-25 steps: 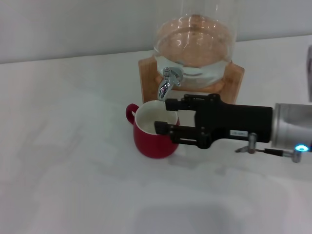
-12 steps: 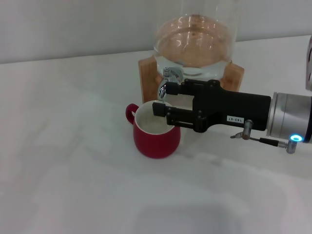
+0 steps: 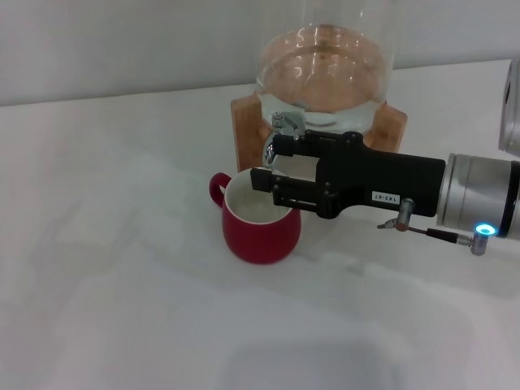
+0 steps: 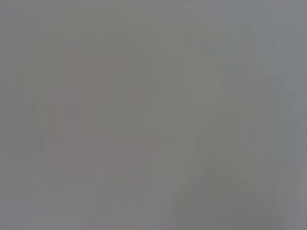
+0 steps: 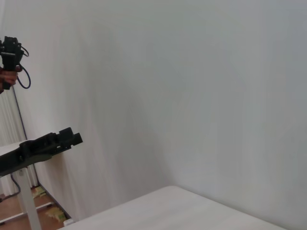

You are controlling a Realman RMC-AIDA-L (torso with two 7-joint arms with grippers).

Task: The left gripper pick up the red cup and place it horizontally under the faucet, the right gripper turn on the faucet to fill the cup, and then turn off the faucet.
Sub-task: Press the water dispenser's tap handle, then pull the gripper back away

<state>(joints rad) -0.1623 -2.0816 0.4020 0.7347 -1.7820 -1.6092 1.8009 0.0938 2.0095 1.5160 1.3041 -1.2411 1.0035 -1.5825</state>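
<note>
While the red cup (image 3: 261, 222) stands upright on the white table (image 3: 122, 284), its white inside facing up and its small loop handle turned toward the robot's left, the right gripper (image 3: 268, 162) reaches in from the right side of the head view at the height of the faucet (image 3: 280, 132). Its long black body lies roughly level above the cup's right rim, and its two jaws are spread apart, one up beside the chrome spout, the other lower, over the cup's mouth. They hold nothing. The faucet's spout curves down just above and behind the cup's rim, and its small top lever shows just above the upper jaw; whether that jaw touches the faucet cannot be told. The faucet sits on a clear glass dispenser (image 3: 325, 61) resting in a wooden stand (image 3: 248, 122) directly behind the cup. A blue light glows on the gripper's silver wrist. The left gripper appears at the left edge of the right wrist view; the left wrist view shows only a featureless grey field.
</note>
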